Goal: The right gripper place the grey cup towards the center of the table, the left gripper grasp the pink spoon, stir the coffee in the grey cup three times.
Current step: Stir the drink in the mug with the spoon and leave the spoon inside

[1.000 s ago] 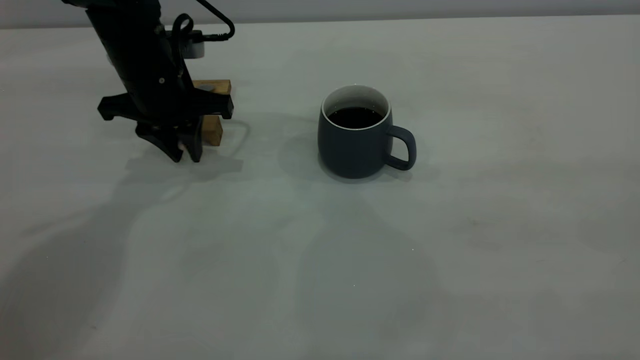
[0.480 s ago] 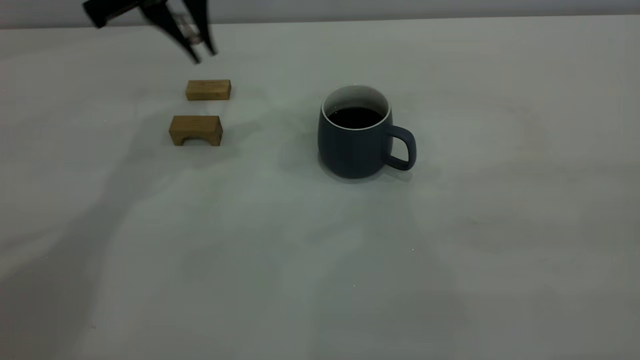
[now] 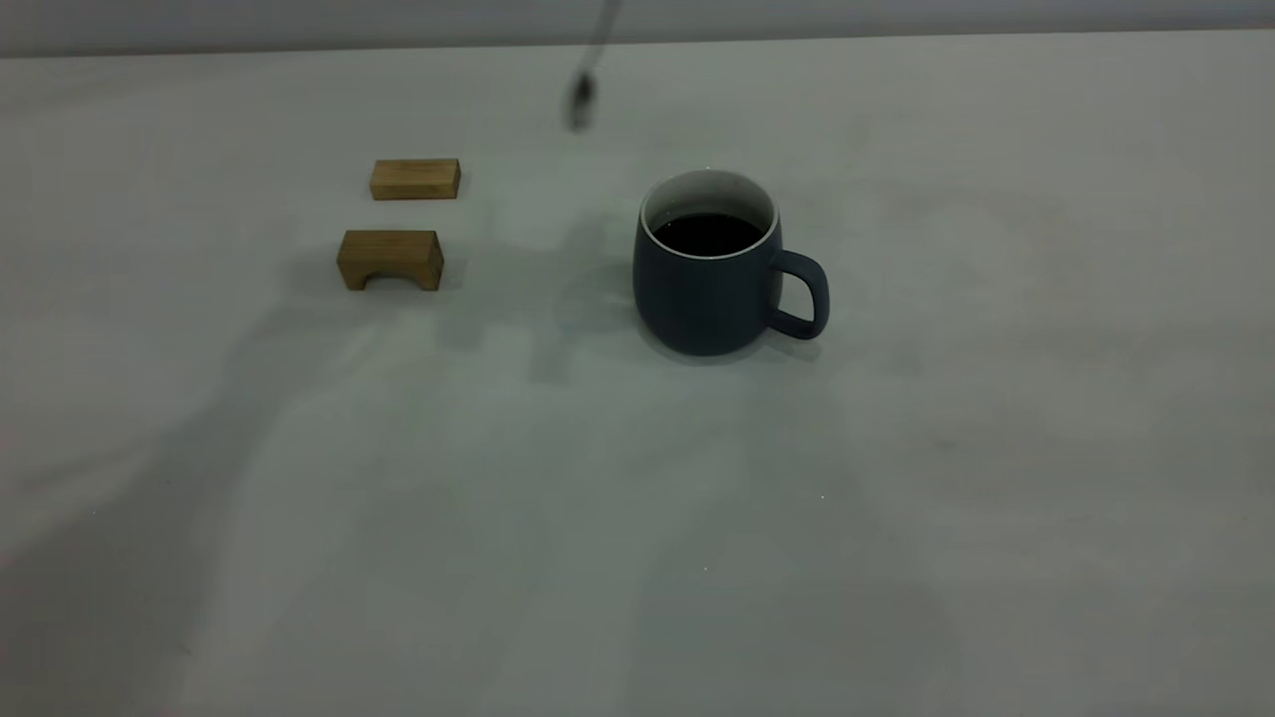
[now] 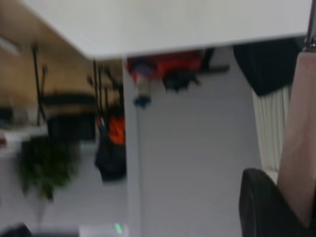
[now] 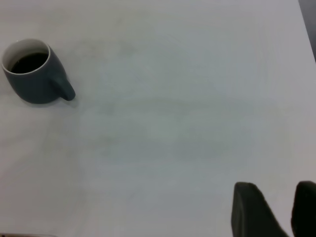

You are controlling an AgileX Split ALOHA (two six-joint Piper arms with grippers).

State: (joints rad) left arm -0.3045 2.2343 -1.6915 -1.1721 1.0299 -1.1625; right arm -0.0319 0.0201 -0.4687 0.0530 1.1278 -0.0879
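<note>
The grey cup (image 3: 707,299) stands upright near the middle of the table (image 3: 637,518), handle to the right, with dark coffee (image 3: 709,234) inside. Only the blurred metal end of the pink spoon (image 3: 581,95) shows in the exterior view, hanging in the air behind and left of the cup. In the left wrist view my left gripper (image 4: 286,197) is shut on the spoon's pink handle (image 4: 301,128). My right gripper (image 5: 291,207) hovers far from the cup (image 5: 34,74), its fingers slightly apart and holding nothing.
Two tan wooden blocks lie left of the cup: a flat one (image 3: 415,179) behind and an arched one (image 3: 390,259) in front. The left wrist view looks past the table edge (image 4: 128,52) at room clutter.
My left gripper rose from the wooden blocks with the spoon and swung up and right, leaving the exterior view. Only the spoon's tip now hangs near the cup. The cup has not moved.
</note>
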